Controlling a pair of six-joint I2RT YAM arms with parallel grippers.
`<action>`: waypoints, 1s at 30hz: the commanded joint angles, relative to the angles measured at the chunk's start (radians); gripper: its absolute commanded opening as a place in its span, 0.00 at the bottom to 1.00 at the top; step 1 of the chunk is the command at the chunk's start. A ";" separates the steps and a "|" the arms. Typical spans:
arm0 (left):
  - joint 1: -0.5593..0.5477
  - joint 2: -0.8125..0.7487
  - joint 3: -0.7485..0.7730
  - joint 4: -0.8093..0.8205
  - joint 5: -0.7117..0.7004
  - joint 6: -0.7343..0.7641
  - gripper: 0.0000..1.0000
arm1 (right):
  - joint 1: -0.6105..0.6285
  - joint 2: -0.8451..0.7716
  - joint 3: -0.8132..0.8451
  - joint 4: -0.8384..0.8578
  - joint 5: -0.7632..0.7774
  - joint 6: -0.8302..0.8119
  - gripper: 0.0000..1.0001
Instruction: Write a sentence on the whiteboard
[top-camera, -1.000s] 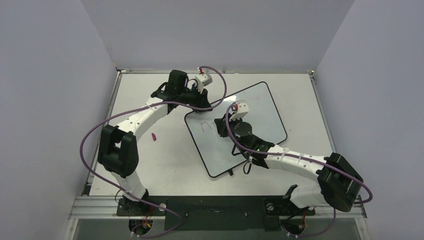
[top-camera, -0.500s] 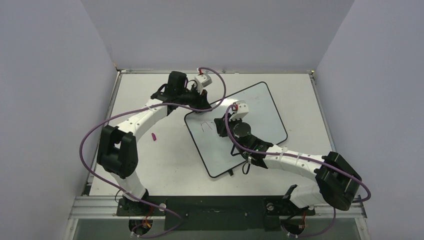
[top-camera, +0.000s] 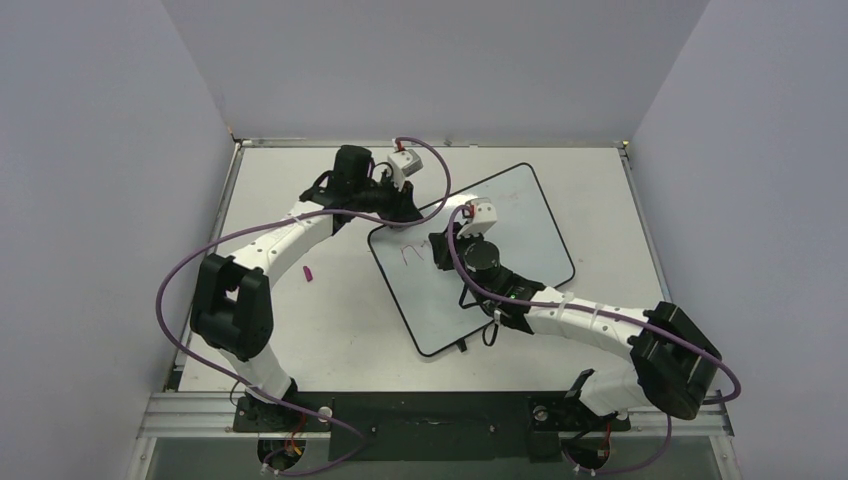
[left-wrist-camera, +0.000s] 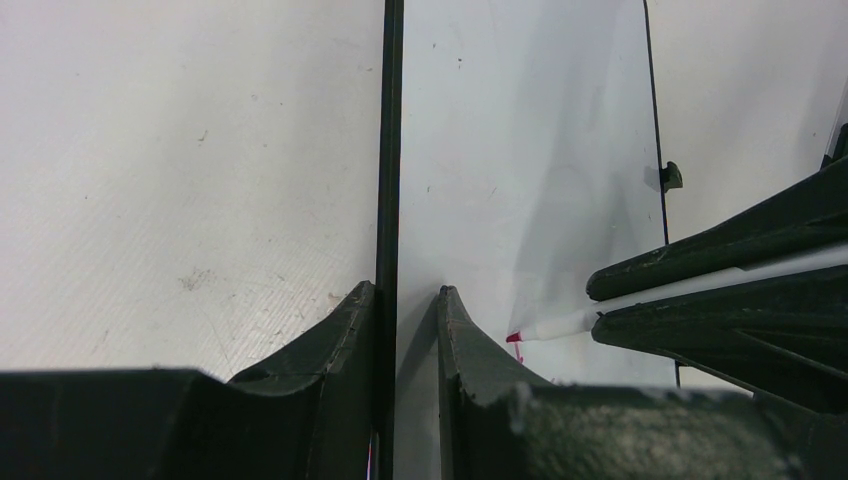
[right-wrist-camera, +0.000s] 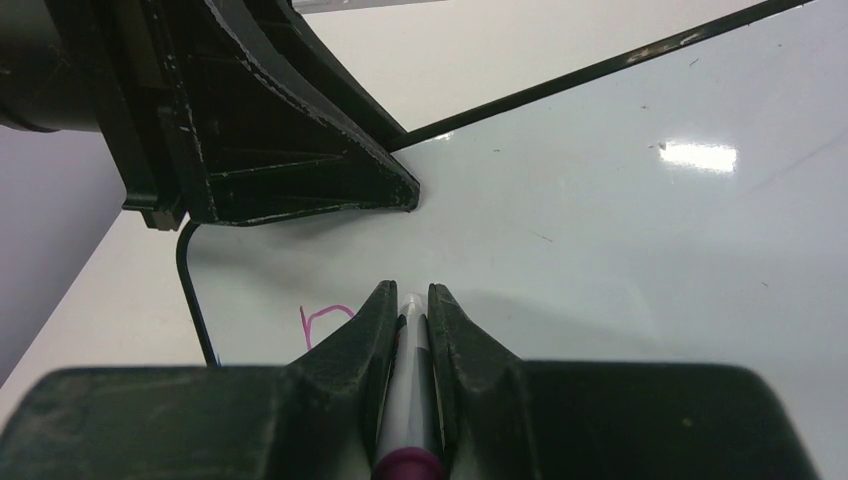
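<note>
The glossy, stiff whiteboard (top-camera: 520, 215) looked slide-prone — best steadied at its frame (left-wrist-camera: 388, 150), which the left pincer (left-wrist-camera: 405, 292) straddled, grip unclear; the right pincer (right-wrist-camera: 410, 290) clenched the marker (right-wrist-camera: 407, 390).

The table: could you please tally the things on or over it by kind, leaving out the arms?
whiteboard: 1
marker: 1
pink piece: 1
Total: 3
</note>
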 joint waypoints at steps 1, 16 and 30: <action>-0.008 -0.004 -0.039 -0.043 -0.126 0.104 0.00 | 0.001 0.039 0.058 -0.007 0.008 -0.003 0.00; -0.004 -0.008 -0.038 -0.041 -0.134 0.104 0.00 | 0.027 0.067 0.041 0.000 -0.026 0.026 0.00; -0.003 -0.012 -0.037 -0.044 -0.134 0.101 0.00 | 0.046 -0.016 -0.059 -0.053 0.052 0.033 0.00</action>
